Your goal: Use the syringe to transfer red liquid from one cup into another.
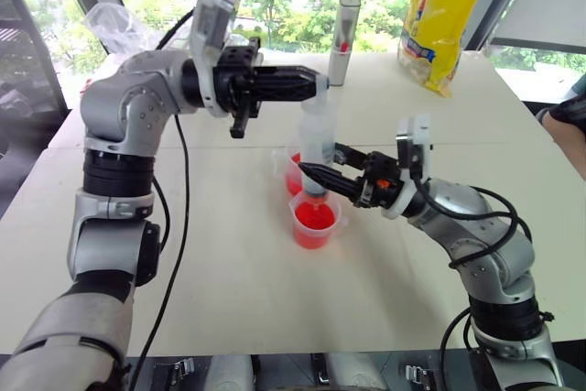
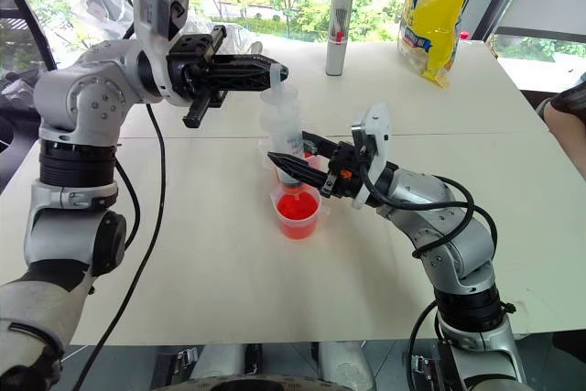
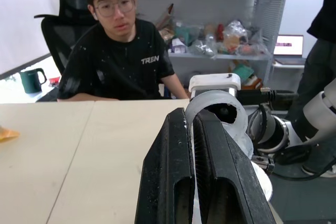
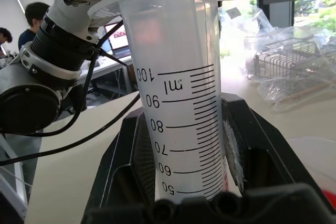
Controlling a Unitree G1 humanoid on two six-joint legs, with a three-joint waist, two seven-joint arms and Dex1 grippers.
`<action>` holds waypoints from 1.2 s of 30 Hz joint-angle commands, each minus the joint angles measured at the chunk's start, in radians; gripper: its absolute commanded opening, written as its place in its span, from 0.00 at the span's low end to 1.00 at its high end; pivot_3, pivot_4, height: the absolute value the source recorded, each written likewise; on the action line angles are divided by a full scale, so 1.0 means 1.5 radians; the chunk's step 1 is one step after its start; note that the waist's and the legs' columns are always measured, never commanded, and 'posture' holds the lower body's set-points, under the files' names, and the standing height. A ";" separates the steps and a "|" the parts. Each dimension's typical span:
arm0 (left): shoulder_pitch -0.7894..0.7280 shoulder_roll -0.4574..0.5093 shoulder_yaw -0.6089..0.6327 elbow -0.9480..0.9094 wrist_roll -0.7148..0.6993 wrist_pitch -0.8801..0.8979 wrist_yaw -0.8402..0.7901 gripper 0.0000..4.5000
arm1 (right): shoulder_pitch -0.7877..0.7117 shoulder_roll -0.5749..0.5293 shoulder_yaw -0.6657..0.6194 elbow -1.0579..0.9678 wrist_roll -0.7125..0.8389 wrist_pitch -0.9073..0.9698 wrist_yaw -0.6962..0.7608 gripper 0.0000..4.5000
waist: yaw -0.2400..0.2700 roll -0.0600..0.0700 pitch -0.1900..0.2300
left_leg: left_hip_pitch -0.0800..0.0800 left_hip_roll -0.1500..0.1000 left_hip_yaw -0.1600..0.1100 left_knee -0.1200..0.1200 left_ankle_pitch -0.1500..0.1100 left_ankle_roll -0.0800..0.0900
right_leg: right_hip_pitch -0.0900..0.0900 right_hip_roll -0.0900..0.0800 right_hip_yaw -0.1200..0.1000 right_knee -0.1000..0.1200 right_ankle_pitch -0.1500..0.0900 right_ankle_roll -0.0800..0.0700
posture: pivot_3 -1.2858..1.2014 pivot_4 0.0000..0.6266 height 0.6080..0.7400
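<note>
The syringe (image 1: 316, 144) stands upright with its tip over the near cup (image 1: 314, 223), which holds red liquid (image 1: 312, 216). A second cup (image 1: 292, 174) with red liquid stands just behind it. My right gripper (image 1: 317, 177) is shut on the lower barrel, whose graduations (image 4: 178, 103) show between the fingers (image 4: 131, 156). Reaching in level from the left, my left gripper (image 1: 314, 85) is shut on the white plunger top (image 3: 216, 109). The syringe's tip is in sight below my right gripper.
At the table's far side stand a grey upright cylinder with a red mark (image 1: 345, 38), a yellow bag (image 1: 444, 16) and a crumpled clear bag (image 1: 114, 25). A person (image 3: 118, 51) sits past the table's right side; an arm (image 1: 568, 116) shows at that edge.
</note>
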 commanded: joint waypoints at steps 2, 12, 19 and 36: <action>0.012 -0.006 -0.039 -0.037 -0.001 0.004 -0.018 0.01 | -0.023 0.004 -0.019 -0.015 0.014 -0.015 0.000 0.31 | 0.000 0.000 0.000 | 0.000 0.000 0.000 0.000 0.000 0.000 | 0.000 0.000 0.000 0.000 0.000 0.000 | 0.52 0.24 1.00; 0.033 -0.014 -0.043 -0.045 0.001 0.006 -0.014 0.01 | -0.044 -0.003 -0.038 -0.016 0.036 0.000 -0.005 0.31 | -0.001 0.000 0.000 | 0.000 0.000 0.000 0.000 0.000 0.000 | 0.000 0.000 0.000 0.000 0.000 0.000 | 0.52 0.24 1.00; 0.046 -0.015 -0.049 -0.057 0.002 0.008 -0.009 0.01 | -0.056 -0.006 -0.048 -0.018 0.050 0.014 -0.012 0.31 | 0.000 0.000 0.000 | 0.000 0.000 0.000 0.000 0.000 0.000 | 0.000 0.000 0.000 0.000 0.000 0.000 | 0.52 0.24 1.00; 0.016 -0.010 -0.020 -0.029 -0.004 0.043 0.035 0.54 | -0.055 -0.012 -0.047 -0.019 0.053 0.029 -0.016 0.31 | -0.002 0.000 0.000 | 0.000 0.000 0.000 0.000 0.000 0.000 | 0.000 0.000 0.000 0.000 0.000 0.000 | 0.52 0.24 1.00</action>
